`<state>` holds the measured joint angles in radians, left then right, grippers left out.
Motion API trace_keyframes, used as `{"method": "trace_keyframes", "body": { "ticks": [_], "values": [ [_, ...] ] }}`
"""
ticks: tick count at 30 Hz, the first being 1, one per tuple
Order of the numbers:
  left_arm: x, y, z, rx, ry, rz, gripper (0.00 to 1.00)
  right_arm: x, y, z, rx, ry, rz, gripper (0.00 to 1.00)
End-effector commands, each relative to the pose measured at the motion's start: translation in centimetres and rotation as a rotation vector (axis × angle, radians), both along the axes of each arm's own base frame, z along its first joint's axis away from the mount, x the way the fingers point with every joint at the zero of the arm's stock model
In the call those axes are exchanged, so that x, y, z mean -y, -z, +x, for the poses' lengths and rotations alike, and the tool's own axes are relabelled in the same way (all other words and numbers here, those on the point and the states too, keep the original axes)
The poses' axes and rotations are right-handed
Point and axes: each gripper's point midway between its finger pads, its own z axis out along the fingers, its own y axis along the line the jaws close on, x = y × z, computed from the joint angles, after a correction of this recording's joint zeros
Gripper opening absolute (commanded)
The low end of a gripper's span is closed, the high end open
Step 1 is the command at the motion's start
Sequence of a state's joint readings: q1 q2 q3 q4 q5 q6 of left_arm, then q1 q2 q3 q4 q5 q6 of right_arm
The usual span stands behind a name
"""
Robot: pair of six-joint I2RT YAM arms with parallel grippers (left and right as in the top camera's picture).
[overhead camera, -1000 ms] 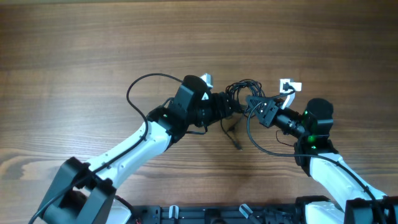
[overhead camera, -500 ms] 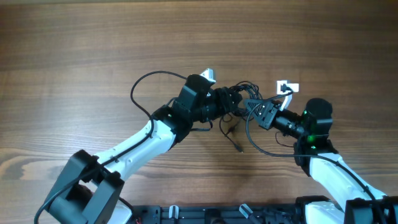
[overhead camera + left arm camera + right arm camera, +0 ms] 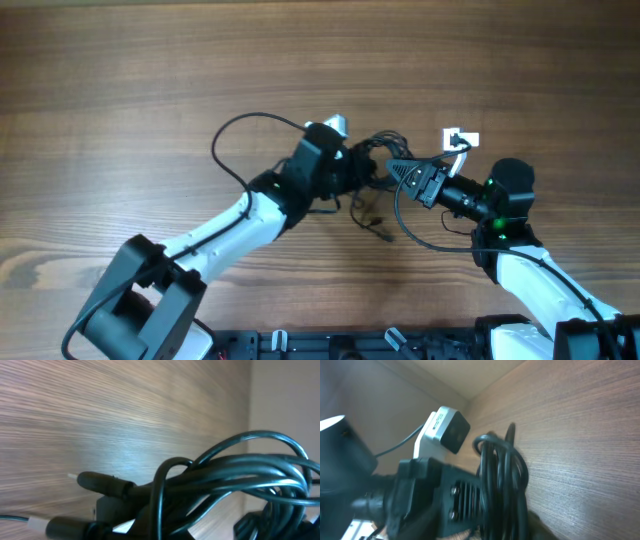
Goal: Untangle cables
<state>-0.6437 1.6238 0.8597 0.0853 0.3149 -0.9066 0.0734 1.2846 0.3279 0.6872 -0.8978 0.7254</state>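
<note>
The cables [image 3: 385,146] lie as one knotted black bundle at mid-table, between my two grippers. My left gripper [image 3: 358,168] reaches in from the left and is shut on the bundle's left side. In the left wrist view the looped cables [image 3: 240,475] fill the lower frame, with a black plug end [image 3: 102,483] pointing left. My right gripper [image 3: 398,172] comes in from the right, its jaws parted around the bundle. The right wrist view shows the cables [image 3: 502,480] running down between its jaws, beside the left gripper's ribbed finger [image 3: 465,497]. A loose strand [image 3: 376,222] trails toward the front.
A small white piece [image 3: 460,139] of my right gripper rises just behind and right of the bundle. The left arm's thicker wire [image 3: 228,140] loops out to the left, and the right arm's wire [image 3: 412,228] loops below the right gripper. Bare wooden table [image 3: 120,80] surrounds everything.
The left gripper moved right into the bundle and closed on it. The right gripper, shut before, has parted its jaws. The loose strand shifted slightly.
</note>
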Motion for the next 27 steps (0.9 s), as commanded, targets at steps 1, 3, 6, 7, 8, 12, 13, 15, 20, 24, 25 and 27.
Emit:
{"method": "trace_keyframes", "body": {
  "ticks": [1, 3, 6, 7, 8, 12, 13, 15, 20, 24, 25, 27],
  "values": [
    [-4.0, -2.7, 2.5, 0.144, -0.02, 0.067, 0.04, 1.2, -0.2, 0.6, 0.011, 0.027, 0.0, 0.77],
    [-5.2, -3.5, 2.9, 0.191, -0.015, 0.094, 0.04, 2.3, -0.2, 1.1, -0.069, 0.08, 0.057, 0.87],
    [-4.7, -3.2, 2.6, 0.201, 0.014, 0.108, 0.04, 1.9, -0.3, 0.8, -0.206, 0.089, 0.153, 0.8],
    [-4.4, -3.0, 2.3, 0.205, 0.013, 0.125, 0.04, 1.2, -0.4, 0.5, -0.239, 0.069, 0.176, 0.69],
    [-4.2, -2.6, 2.3, 0.216, -0.003, 0.159, 0.04, 0.5, -0.4, 0.1, -0.259, 0.043, 0.189, 0.64],
    [-3.5, -1.8, 1.5, 0.292, -0.074, 0.319, 0.04, -1.8, -0.4, -1.1, -0.291, -0.024, 0.193, 0.44],
    [-3.5, -1.8, 1.3, 0.305, -0.086, 0.345, 0.04, -1.8, -0.4, -1.1, -0.29, -0.018, 0.191, 0.43],
    [-3.1, -1.7, 0.9, 0.317, -0.084, 0.363, 0.04, -1.5, -0.3, -0.6, -0.3, 0.018, 0.199, 0.42],
    [-5.5, -0.7, 1.1, 0.309, -0.16, 0.489, 0.04, -0.8, 1.4, -0.2, -0.219, 0.051, 0.078, 0.57],
    [-5.2, 0.2, 0.0, 0.261, -0.103, 0.483, 0.04, 3.7, 1.5, 0.5, -0.166, 0.09, 0.058, 1.0],
    [-4.8, 0.2, -0.3, 0.254, -0.084, 0.465, 0.04, 5.1, 1.0, 0.5, -0.173, 0.099, 0.098, 1.0],
    [-4.0, 0.2, -0.7, 0.24, -0.049, 0.434, 0.04, 7.6, 0.4, 0.5, -0.267, 0.143, 0.207, 1.0]
  ]
}}
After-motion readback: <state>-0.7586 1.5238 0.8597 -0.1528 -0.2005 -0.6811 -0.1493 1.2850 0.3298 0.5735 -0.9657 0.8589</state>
